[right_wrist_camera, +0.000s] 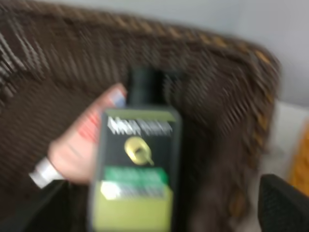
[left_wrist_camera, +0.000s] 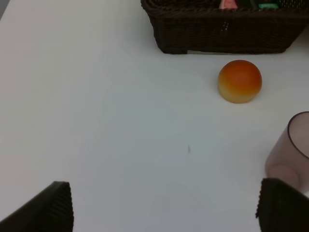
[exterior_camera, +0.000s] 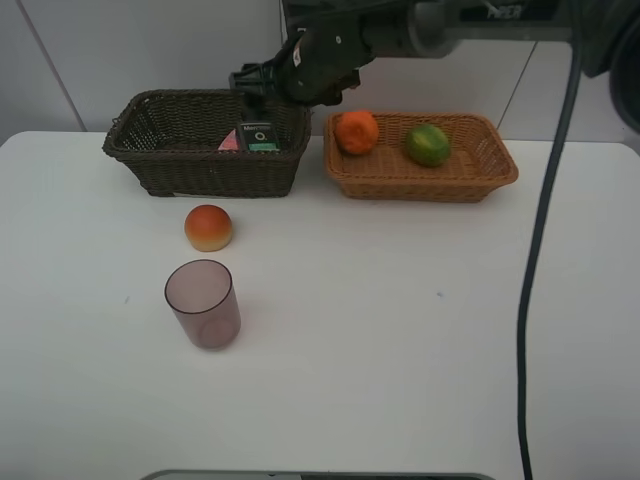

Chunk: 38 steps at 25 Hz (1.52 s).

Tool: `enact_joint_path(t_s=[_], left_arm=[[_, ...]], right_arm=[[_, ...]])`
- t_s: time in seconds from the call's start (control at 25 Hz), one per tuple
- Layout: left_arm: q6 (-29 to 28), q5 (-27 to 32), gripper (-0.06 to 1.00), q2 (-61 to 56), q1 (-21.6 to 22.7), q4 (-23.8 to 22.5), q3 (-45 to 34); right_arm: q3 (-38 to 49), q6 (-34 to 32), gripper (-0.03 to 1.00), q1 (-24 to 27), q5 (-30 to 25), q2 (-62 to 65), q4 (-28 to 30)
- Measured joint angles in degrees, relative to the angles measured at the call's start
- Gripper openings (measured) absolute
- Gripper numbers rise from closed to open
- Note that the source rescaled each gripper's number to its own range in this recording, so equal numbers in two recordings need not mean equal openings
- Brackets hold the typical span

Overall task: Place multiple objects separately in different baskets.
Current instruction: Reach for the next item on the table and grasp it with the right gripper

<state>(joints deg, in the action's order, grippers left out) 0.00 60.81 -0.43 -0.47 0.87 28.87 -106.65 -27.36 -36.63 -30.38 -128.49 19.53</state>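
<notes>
The right pincer [right_wrist_camera: 161, 208] hangs over the far right corner of the dark basket [exterior_camera: 190, 170], its jaws wide apart and gripping nothing. Its wrist view is badly blurred, and only the two dark finger ends show at the picture's edges. Below and between them the black bottle [right_wrist_camera: 137, 169] lies in the basket, label up and clear of both fingers; the print on the label cannot be read. The pink tube [right_wrist_camera: 79, 140] lies just to the bottle's left, touching it and partly hidden behind it. From the high camera the basket's near wall hides most of both, and the arm covers part of the far rim. The light basket [exterior_camera: 420, 185] stands just right of the dark one across a narrow gap. It holds the orange [exterior_camera: 357, 132] at its left end and the green fruit [exterior_camera: 428, 144] further right, the two apart. The left pincer [left_wrist_camera: 164, 212] is also spread wide and empty over the bare white table [exterior_camera: 400, 330]; the high camera does not show it. The peach [exterior_camera: 208, 227] sits on the table just near of the dark basket. The cup [exterior_camera: 203, 303] stands upright nearer still, and the left wrist view cuts it off at the edge. A black cable [exterior_camera: 540, 250] hangs across the right side of the high view.
</notes>
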Motion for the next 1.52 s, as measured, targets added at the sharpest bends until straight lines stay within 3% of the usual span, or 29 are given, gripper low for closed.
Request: enact_joint_path(t_s=[0.24, 0.48, 1.04, 1.52], left_arm=[[0.0, 0.0, 0.92, 0.0, 0.0, 0.0, 0.0], [0.0, 0.0, 0.92, 0.0, 0.0, 0.0, 0.0], [0.0, 0.0, 0.92, 0.0, 0.0, 0.0, 0.0], [0.0, 0.0, 0.92, 0.0, 0.0, 0.0, 0.0]], right_arm=[[0.0, 11.26, 0.79, 0.0, -17.52, 3.96, -7.0], [0.79, 14.33, 0.79, 0.19, -29.38, 6.93, -9.88], [7.86, 14.8, 0.79, 0.93, -35.38, 11.9, -10.26], [7.86, 20.39, 0.79, -9.67, -37.06, 12.03, -16.09]])
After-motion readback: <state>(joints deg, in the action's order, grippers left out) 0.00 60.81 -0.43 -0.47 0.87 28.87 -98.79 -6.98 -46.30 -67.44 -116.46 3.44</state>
